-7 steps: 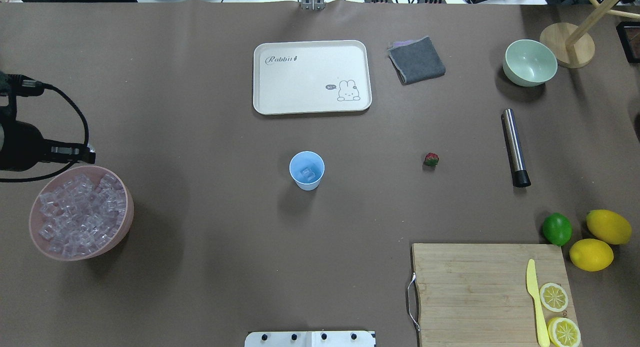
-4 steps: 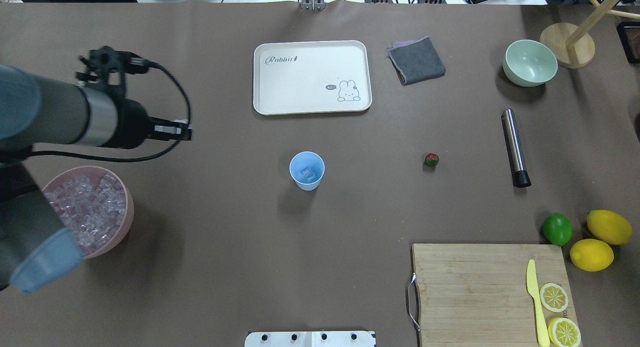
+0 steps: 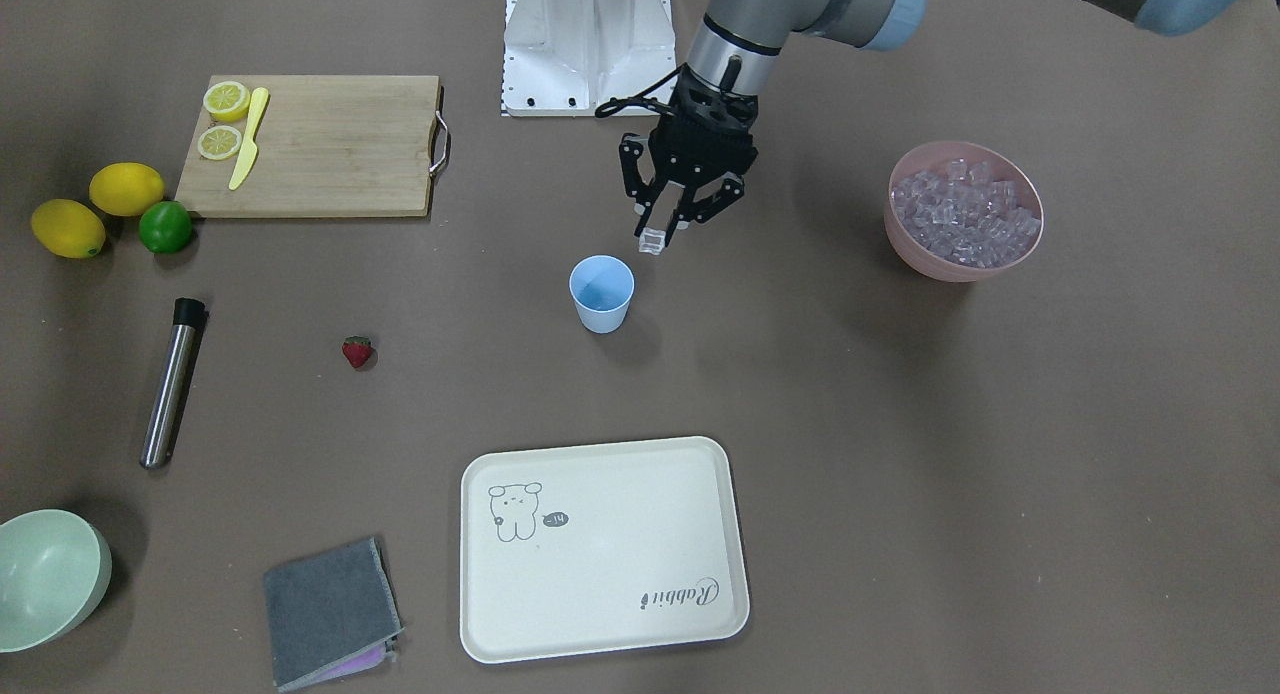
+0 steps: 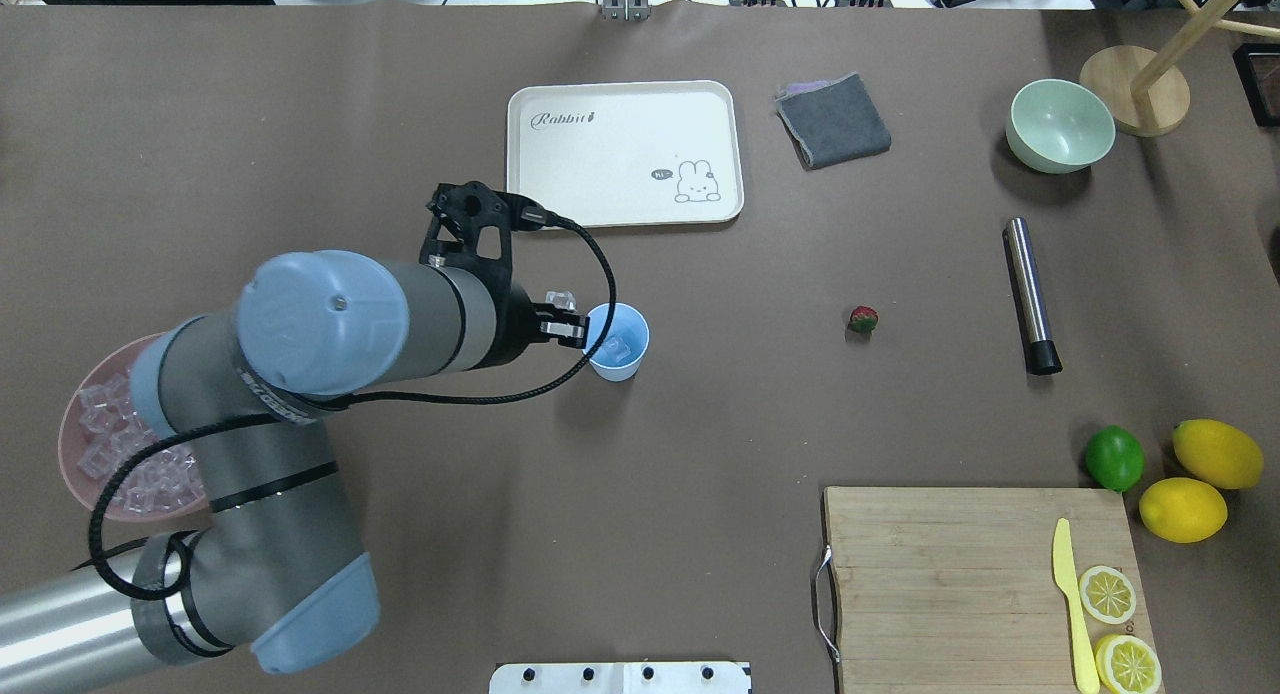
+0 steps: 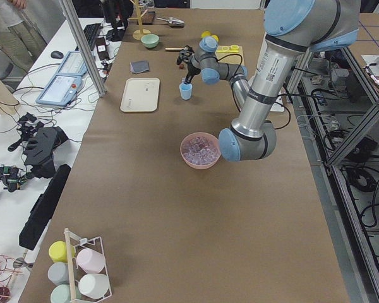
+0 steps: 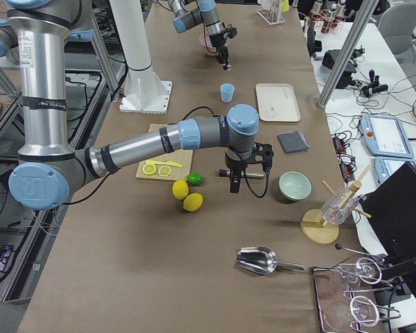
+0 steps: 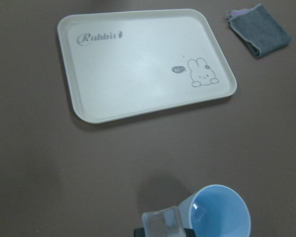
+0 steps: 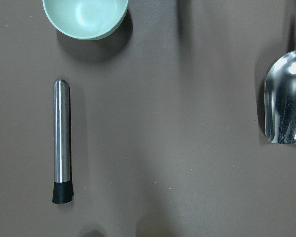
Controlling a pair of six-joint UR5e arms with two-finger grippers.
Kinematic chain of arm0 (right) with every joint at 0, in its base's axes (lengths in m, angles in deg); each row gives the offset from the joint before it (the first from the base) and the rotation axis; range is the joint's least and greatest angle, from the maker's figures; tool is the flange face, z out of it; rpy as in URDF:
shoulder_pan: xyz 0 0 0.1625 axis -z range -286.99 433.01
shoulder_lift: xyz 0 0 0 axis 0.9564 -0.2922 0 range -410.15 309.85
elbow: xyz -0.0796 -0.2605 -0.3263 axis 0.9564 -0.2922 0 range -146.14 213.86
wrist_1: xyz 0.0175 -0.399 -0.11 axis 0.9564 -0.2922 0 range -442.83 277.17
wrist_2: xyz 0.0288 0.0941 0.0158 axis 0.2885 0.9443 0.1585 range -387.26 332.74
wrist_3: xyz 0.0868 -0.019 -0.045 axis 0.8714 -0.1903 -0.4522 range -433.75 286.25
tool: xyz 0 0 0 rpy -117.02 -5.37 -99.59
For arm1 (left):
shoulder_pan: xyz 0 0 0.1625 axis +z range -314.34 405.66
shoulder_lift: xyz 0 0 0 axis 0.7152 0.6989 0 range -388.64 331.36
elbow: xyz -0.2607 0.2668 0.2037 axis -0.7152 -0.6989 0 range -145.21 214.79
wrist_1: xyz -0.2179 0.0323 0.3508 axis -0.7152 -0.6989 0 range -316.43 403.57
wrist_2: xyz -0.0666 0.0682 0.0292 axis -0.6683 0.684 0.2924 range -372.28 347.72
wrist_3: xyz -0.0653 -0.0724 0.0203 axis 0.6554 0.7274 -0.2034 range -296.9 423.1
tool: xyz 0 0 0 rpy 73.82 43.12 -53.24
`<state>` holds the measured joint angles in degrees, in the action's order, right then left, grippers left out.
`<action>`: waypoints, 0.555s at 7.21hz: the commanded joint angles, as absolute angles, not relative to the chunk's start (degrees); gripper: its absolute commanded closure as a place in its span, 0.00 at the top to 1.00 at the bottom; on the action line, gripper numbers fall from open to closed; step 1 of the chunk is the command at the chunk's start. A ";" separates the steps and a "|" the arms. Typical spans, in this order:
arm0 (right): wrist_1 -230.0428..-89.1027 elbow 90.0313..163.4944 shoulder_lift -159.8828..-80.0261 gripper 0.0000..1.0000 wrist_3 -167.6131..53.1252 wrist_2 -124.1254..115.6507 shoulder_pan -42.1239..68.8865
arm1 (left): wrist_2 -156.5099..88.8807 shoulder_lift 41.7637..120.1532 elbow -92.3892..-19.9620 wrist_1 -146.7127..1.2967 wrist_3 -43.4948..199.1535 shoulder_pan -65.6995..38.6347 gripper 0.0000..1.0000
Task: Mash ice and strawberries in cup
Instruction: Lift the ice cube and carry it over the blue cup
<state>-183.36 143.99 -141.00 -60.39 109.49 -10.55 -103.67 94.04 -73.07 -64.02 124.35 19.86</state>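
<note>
- Our left gripper (image 3: 662,231) is clamped on one clear ice cube (image 3: 652,241), pinched between the fingertips.
- The gripper hangs just beside the rim of the light blue cup (image 4: 615,341), on the side nearer the pink bowl (image 3: 930,259). The cube is held above the rim's edge and is not inside the cup.
- A second ago we saw this arm only at the table's left edge, over the pink bowl. Since then it has swung across to the cup, and it now hides part of the bowl in the overhead view.
- The cup stands upright mid-table, exactly where it stood before, with another cube (image 4: 619,350) lying at its bottom.
- The strawberry (image 4: 863,319) lies on the table (image 4: 400,124), well apart from the cup and unmoved.
- The rest of the ice (image 3: 965,212) is heaped in the pink bowl.
- Our right gripper (image 6: 234,186) shows only in the right side view, above the metal muddler (image 4: 1028,292). It is open.
</note>
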 commanded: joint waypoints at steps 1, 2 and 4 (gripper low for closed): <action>-183.37 143.11 -139.46 1.00 -60.21 109.59 -10.48 | -100.88 97.74 -68.41 -64.36 124.18 21.58 0.00; -183.37 142.93 -139.27 1.00 -60.30 109.59 -10.48 | -100.88 98.45 -66.82 -64.45 123.83 21.58 0.00; -183.37 142.14 -138.65 1.00 -60.30 109.59 -10.31 | -99.21 100.03 -63.49 -64.80 123.66 21.32 0.00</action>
<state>-183.37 142.65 -139.02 -60.29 109.54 -10.40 -100.22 98.98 -65.73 -64.54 123.76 21.39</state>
